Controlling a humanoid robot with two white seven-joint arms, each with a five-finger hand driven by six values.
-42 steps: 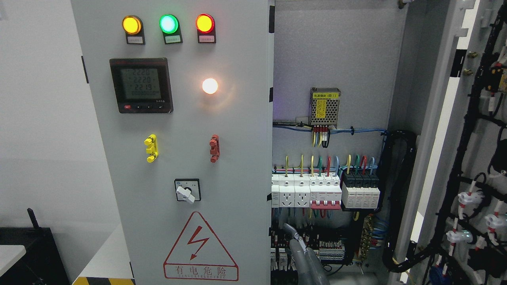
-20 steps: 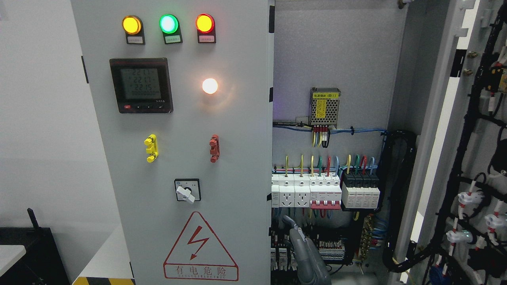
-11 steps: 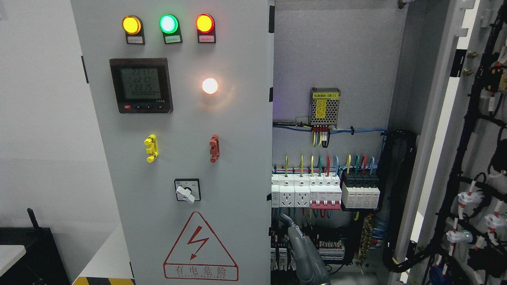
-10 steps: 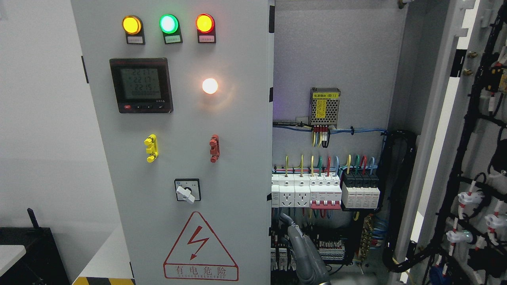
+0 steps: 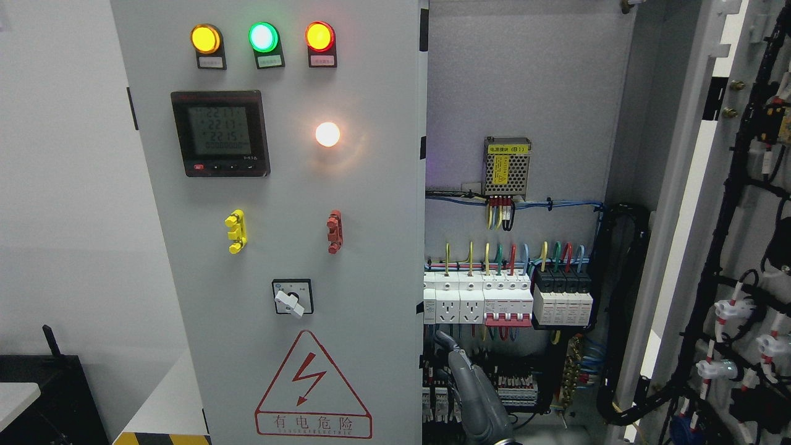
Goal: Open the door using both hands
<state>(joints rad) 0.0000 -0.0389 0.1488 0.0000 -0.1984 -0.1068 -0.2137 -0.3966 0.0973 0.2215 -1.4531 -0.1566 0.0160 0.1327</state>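
Head view: hand (image 5: pixel 469 383) bottom centre, just right of left door (image 5: pixel 296 259) edge.

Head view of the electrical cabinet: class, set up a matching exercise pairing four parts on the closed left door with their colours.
Column 1:
1. middle indicator lamp
2. left clip-shaped handle
3. right clip-shaped handle
4. rotary switch knob

Column 2:
A. white
B. red
C. green
D. yellow

Pairs: 1-C, 2-D, 3-B, 4-A
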